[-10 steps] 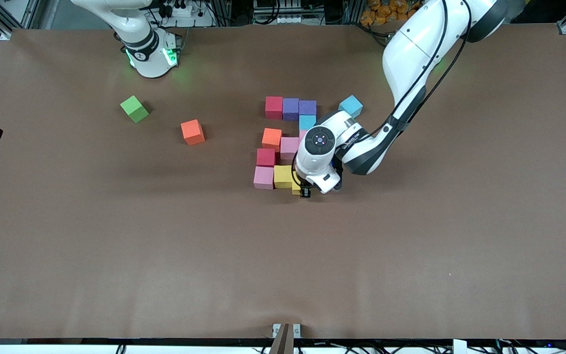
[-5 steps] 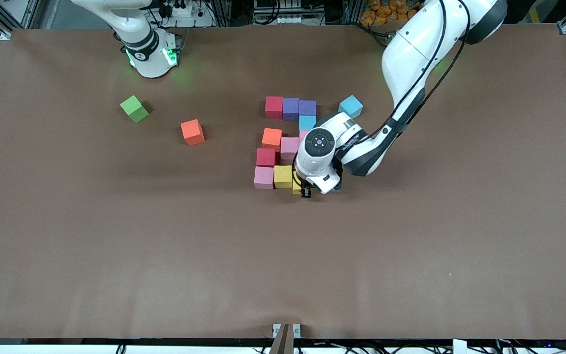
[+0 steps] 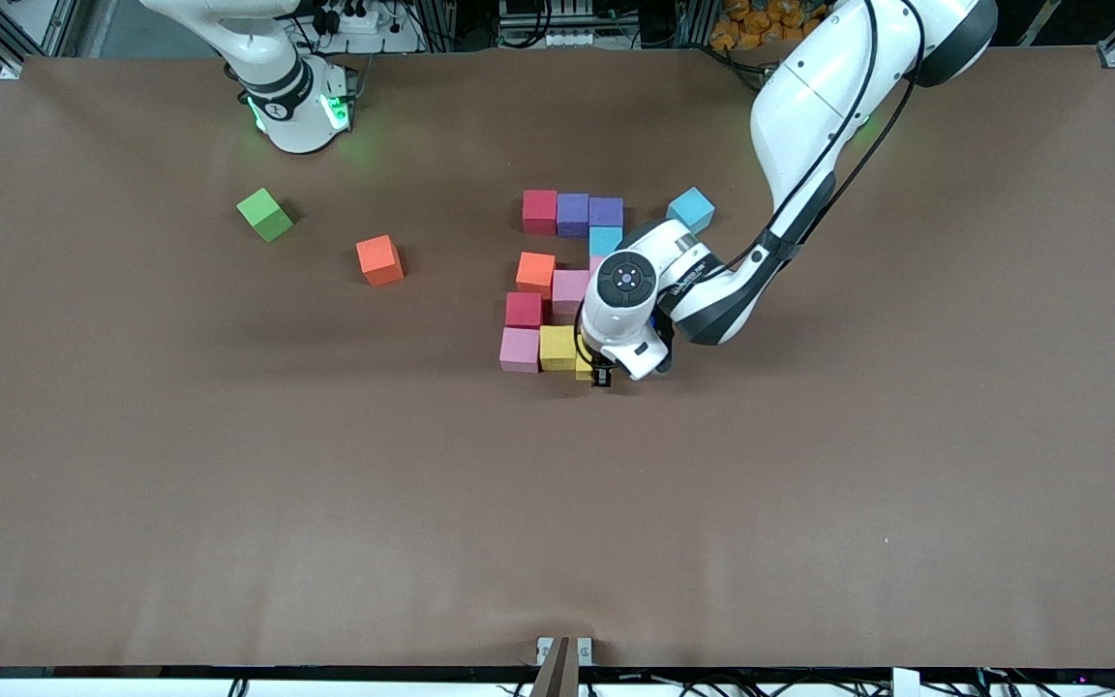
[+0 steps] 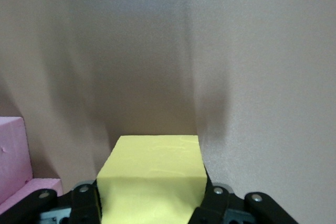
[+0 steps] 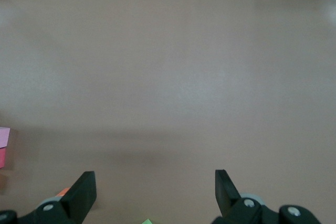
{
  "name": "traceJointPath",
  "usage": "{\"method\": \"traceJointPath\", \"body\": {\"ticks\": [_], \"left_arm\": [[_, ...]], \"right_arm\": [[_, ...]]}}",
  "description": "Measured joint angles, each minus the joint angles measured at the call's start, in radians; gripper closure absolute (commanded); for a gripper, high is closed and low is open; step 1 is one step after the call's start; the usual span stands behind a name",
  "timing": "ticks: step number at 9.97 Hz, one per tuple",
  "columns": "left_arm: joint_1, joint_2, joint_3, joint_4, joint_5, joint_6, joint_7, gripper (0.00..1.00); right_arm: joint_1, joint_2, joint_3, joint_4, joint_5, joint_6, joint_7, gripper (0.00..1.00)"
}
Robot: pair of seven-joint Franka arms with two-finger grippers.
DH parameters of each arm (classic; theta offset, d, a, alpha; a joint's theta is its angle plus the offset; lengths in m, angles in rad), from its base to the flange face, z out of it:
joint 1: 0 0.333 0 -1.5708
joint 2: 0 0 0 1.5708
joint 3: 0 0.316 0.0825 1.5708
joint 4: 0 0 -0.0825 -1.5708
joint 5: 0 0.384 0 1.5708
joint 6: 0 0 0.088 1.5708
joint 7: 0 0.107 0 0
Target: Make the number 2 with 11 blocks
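Left wrist view alone shows the left gripper (image 4: 149,211) open around a matte yellow cube (image 4: 152,182); the waiting right gripper (image 5: 155,192) fingers gape.

Arms: glossy white shells, black joint bands.
Left arm (image 3: 809,106): black cable along its side; round black cap with red-and-blue dots above the claw.
Right arm (image 3: 267,58): green light at its ring.
Fingers (image 5: 79,192): black, silver screws.
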Motion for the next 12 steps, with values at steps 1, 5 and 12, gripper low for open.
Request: {"method": "traceJointPath", "body": {"ticks": [1, 5, 12], "left_arm": [[-0.001, 0.000, -0.001, 0.000, 0.000, -0.020, 0.000, 0.00], [0.001, -0.032, -0.002, 0.013, 0.002, -0.109, 0.004, 0.00], [0.126, -0.244, 0.006, 0.023, 0.006, -0.297, 0.243, 0.00]], "right_arm": [[-0.001, 0.000, 0.000, 0.002, 0.000, 0.000, 0.000, 0.00], [-0.010, 0.000, 0.000, 0.014, 0.000, -0.001, 0.000, 0.00], [-0.011, 0.000, 0.000, 0.026, 0.000, -0.002, 0.000, 0.00]]}}
